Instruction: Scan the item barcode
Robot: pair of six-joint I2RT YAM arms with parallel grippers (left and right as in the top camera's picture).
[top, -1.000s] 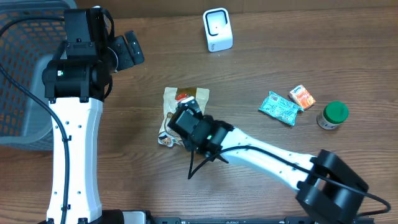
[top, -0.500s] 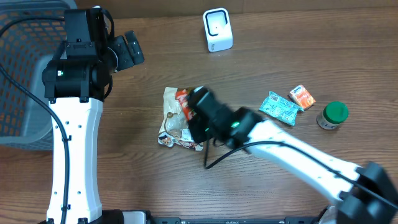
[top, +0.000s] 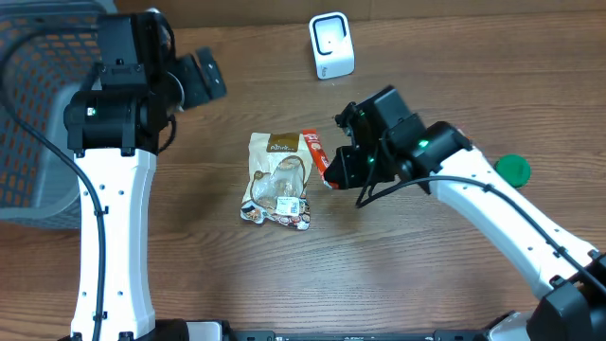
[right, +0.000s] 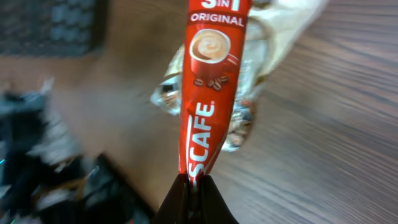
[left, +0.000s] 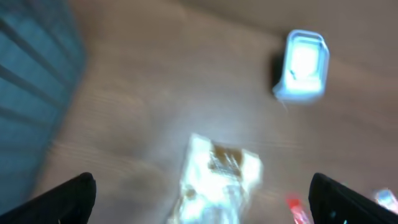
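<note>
A red Nescafe coffee sachet [top: 314, 152] hangs just right of a clear snack bag [top: 276, 180], with my right gripper [top: 331, 177] shut on its lower end. The right wrist view has the sachet [right: 208, 93] sticking straight out from the pinched jaws of the right gripper [right: 194, 186], its printed front facing the camera and the snack bag [right: 252, 74] behind it. The white barcode scanner [top: 331, 44] stands at the table's back. My left gripper [top: 199, 80] hovers open near the back left. Its blurred view takes in the scanner [left: 303, 65], the snack bag [left: 217, 180] and the sachet [left: 298, 211].
A dark mesh basket [top: 38, 104] fills the far left. A jar with a green lid [top: 514, 169] peeks out behind the right arm at the right. The left arm's white column runs down the left side of the table.
The right gripper has lifted the red sachet off the snack bag and swung right and toward the back. The left gripper shifted slightly.
</note>
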